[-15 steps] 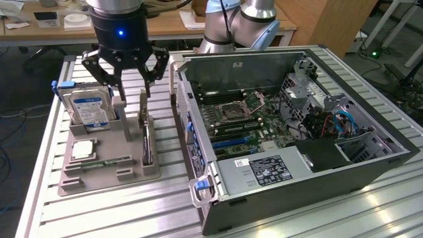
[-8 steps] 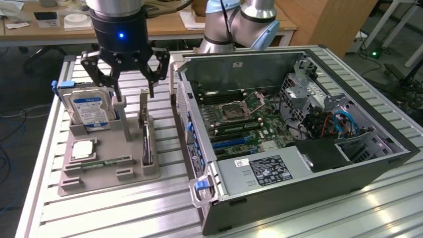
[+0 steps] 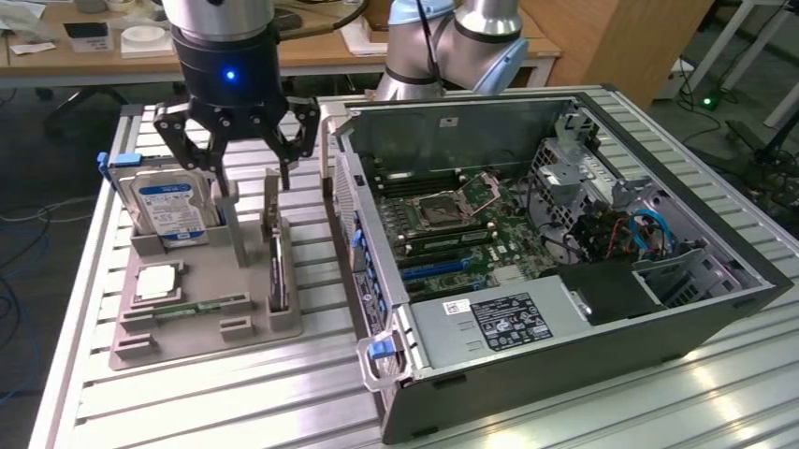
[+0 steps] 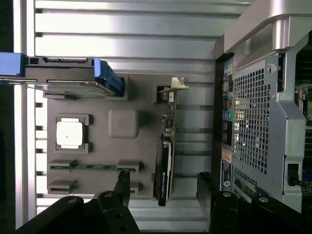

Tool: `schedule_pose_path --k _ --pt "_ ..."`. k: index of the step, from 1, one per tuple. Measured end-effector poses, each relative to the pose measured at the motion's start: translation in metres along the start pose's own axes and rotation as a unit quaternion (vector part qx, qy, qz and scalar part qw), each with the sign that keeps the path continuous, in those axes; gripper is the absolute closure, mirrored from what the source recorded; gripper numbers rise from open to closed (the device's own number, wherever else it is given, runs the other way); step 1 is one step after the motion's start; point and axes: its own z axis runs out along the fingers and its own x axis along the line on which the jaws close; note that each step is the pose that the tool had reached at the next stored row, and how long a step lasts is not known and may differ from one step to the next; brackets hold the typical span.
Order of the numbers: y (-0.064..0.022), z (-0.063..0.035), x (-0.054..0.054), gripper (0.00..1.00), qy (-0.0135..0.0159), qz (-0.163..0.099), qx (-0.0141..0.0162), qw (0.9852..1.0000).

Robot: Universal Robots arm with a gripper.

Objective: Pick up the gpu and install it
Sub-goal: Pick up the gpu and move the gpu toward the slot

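In grey tray [image 3: 225, 273], gpu [image 3: 276, 267] on edge, hard drive [image 3: 175, 210], fingers [image 3: 291, 140] spread above.

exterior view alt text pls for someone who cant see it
An open end effector hangs over a gray holder, above the gpu standing on edge in it. A hard drive stands in the holder toward the exterior view's left; an open computer case lies on the exterior view's right.

No text is clear enough to read. The blue-white label [image 3: 172, 210] on the hard drive [image 3: 148, 180] and the black label [image 3: 506, 321] on the power supply [image 3: 440, 348] are both illegible.
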Motion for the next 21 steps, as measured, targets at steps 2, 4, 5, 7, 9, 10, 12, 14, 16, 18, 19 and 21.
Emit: schedule_pose_path --k 2,4,5,7,9,10,12,14,16,18,19,21 --pt "-0.0001 0.0027 0.0 0.34 0.0015 0.0 0.0 1.0" --pt "-0.0002 0.0054 0.0 0.34 0.0034 0.0 0.0 1.0" --pt "-0.0003 0.0066 -0.001 0.34 0.0043 0.0 -0.0001 1.0" --pt "-0.0003 0.0085 -0.001 0.34 0.006 0.0 0.0 1.0" --pt "-0.0004 0.0099 -0.002 0.34 0.0068 0.0 0.0 1.0" --pt "-0.0004 0.0105 -0.003 0.34 0.0071 0.0 0.0 1.0" --pt "-0.0005 0.0118 -0.005 0.34 0.0073 0.0 -0.0001 1.0" --pt "-0.0005 0.0136 -0.005 0.34 0.0074 0.0 0.0 1.0" --pt "-0.0006 0.0164 -0.006 0.34 0.0075 0.0 0.0 1.0" --pt "-0.0008 0.0195 -0.006 0.34 0.0077 0.0 0.0 1.0" --pt "-0.0009 0.0209 -0.006 0.34 0.0077 0.0 0.0 1.0" --pt "-0.0021 0.0228 -0.006 0.34 0.0077 0.001 0.0 1.0"
